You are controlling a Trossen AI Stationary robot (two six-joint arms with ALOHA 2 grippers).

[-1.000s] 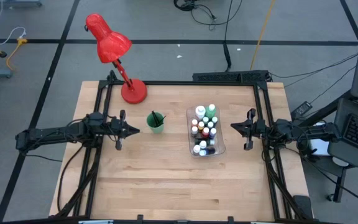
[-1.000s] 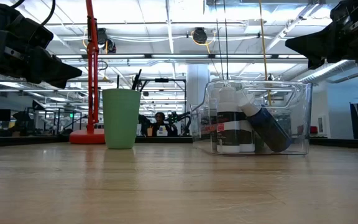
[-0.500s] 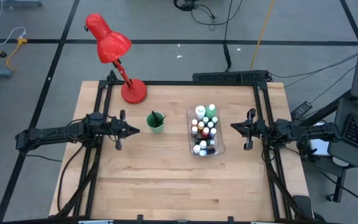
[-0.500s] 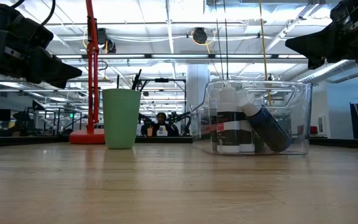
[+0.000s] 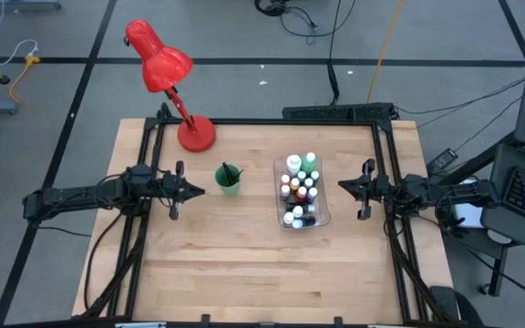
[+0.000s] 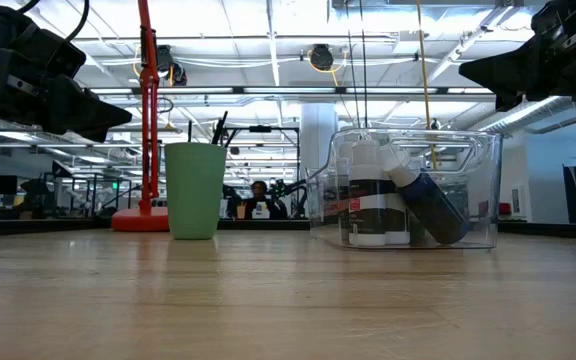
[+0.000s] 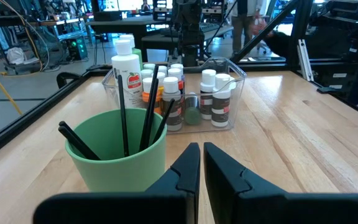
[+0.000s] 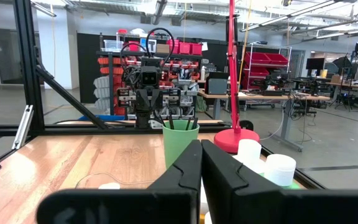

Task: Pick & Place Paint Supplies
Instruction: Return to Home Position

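Note:
Several small white-capped paint bottles stand in a clear plastic bin right of the table's middle; the bin rests on its base. Thin dark brushes stand in a green cup left of the bin. My left gripper hovers shut just left of the cup, above the table. My right gripper hovers shut just right of the bin. In the left wrist view the cup is close ahead and the bin of bottles sits behind it.
A red desk lamp stands with its base on the table's far left corner. A black frame borders the table's edges. Bare wood fills the near half of the table. People and workbenches show in the room beyond.

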